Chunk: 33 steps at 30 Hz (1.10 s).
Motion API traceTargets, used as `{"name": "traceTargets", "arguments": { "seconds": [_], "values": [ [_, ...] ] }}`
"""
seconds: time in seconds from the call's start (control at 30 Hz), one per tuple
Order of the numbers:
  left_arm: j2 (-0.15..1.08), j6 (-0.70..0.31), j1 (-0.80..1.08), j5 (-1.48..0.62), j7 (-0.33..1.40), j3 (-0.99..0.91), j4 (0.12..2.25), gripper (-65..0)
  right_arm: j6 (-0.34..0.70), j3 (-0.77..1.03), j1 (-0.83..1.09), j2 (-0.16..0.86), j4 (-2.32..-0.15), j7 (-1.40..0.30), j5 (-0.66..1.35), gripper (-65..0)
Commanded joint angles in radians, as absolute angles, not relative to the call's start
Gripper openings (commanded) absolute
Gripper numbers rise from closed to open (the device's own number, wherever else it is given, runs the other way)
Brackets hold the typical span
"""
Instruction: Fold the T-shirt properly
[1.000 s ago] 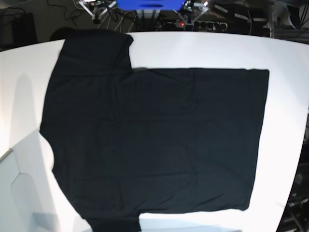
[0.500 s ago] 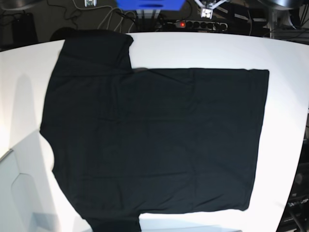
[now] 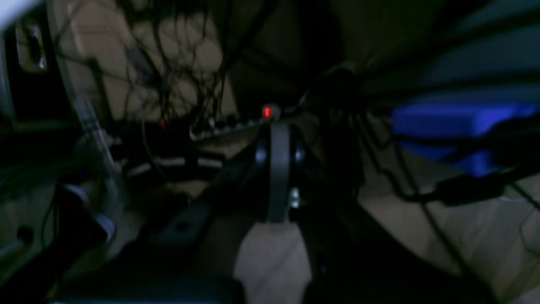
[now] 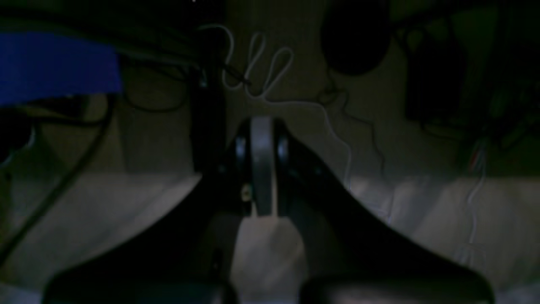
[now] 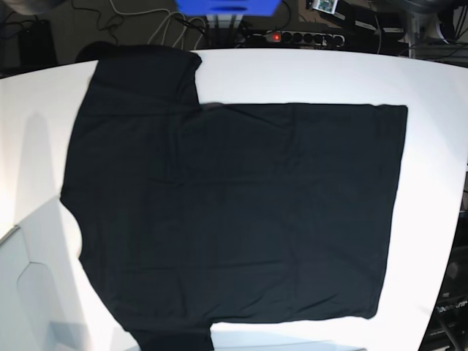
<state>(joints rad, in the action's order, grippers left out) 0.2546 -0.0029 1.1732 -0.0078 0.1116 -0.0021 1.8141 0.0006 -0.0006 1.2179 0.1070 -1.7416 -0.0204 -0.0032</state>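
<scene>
The black T-shirt (image 5: 234, 212) lies spread flat on the white table (image 5: 307, 73), plain side up, with one sleeve at the far left and one at the near left. No print or tag shows. Both grippers are raised off the table and point at the floor behind it. In the left wrist view my left gripper (image 3: 274, 126) has its fingers pressed together and holds nothing. In the right wrist view my right gripper (image 4: 261, 124) is likewise shut and empty. The shirt does not show in either wrist view.
Behind the table's far edge are a power strip with a red light (image 5: 292, 36), a blue box (image 5: 227, 6) and loose cables. The power strip (image 3: 228, 124) and blue box (image 3: 455, 126) also show in the left wrist view. White table surface borders the shirt on the right.
The two gripper tips seen at the top edge of the base view have drawn back upward, one of them out of sight. The T-shirt has not moved.
</scene>
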Motion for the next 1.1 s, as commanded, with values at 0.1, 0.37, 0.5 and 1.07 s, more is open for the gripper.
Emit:
{"name": "traceTargets", "arguments": {
  "seconds": [0.1, 0.37, 0.5, 1.07],
  "values": [
    [0.251, -0.004, 1.208, -0.008, 0.099, -0.053, 1.906, -65.0, 0.005, 0.022, 1.271, 0.114, -1.873, -0.004, -0.001, -65.0],
    [0.249, -0.004, 1.162, -0.008, 0.099, -0.133, 1.983, -65.0, 0.005, 0.082, 1.241, 0.113, -2.002, 0.002, -0.001, -65.0],
    [0.249, -0.004, 1.122, -0.008, 0.097, -0.136, 1.991, -65.0, 0.005, 0.093, 1.182, 0.113, -2.017, 0.001, -0.001, -65.0],
    [0.229, -0.005, 0.909, -0.352, 0.101, -0.438, 1.945, -36.8, 0.005, 0.18, 1.01, 0.111, -2.018, -0.004, -0.002, -41.0]
  ]
}}
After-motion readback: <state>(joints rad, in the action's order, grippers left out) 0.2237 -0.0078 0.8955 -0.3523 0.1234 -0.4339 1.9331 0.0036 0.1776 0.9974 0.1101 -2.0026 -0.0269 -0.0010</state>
